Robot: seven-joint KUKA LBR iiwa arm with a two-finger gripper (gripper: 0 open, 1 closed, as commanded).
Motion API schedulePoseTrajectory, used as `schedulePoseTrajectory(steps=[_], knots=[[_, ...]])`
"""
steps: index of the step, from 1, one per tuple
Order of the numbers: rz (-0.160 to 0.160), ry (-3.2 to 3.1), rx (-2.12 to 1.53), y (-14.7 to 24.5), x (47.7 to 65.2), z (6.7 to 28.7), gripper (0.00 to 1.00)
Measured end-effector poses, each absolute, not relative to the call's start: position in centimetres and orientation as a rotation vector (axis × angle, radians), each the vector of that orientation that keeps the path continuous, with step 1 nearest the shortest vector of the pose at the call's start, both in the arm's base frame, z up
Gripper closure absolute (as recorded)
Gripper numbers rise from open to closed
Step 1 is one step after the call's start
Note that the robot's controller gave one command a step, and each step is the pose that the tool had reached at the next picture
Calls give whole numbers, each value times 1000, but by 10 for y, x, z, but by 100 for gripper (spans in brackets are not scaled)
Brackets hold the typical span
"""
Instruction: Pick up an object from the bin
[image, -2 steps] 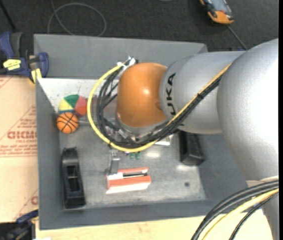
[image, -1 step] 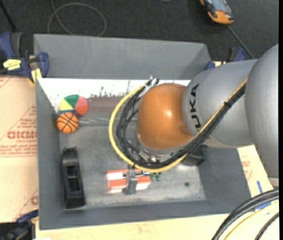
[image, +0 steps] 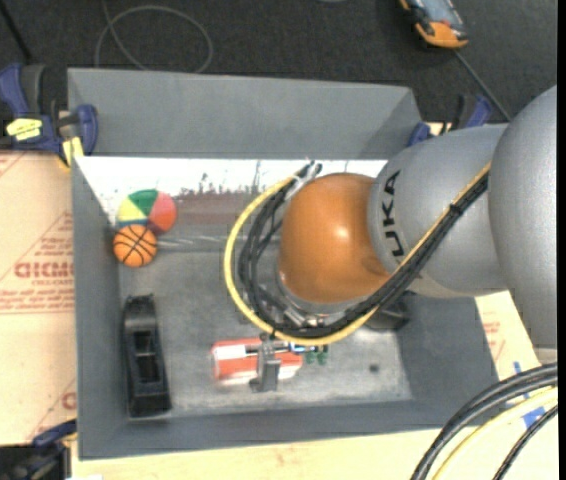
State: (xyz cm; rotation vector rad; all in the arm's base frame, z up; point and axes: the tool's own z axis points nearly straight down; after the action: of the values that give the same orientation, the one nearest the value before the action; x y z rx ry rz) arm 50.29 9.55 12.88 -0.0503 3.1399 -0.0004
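My gripper (image: 268, 366) hangs low near the bin's front wall, below the orange wrist cover. Its fingers stand on either side of a flat red and white object (image: 235, 360) lying on the bin floor, with one dark finger (image: 266, 373) across the object's right end. The object rests on the floor, and I cannot tell whether the fingers are pressing on it. Small green bits show just right of the fingers.
A black tape dispenser (image: 146, 356) lies along the left wall. A small orange basketball (image: 136, 245) and a multicoloured ball (image: 147, 209) sit in the back left corner. The arm covers the bin's right half.
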Motion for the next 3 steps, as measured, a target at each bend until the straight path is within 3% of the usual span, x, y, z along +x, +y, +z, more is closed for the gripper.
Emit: schedulePoseTrajectory(steps=[1, 2, 3], knots=[[-1, 3135, -120, 81, 523, 72, 0], [1, 3138, 156, 72, 510, 70, 100], [1, 3138, 156, 72, 510, 70, 100]])
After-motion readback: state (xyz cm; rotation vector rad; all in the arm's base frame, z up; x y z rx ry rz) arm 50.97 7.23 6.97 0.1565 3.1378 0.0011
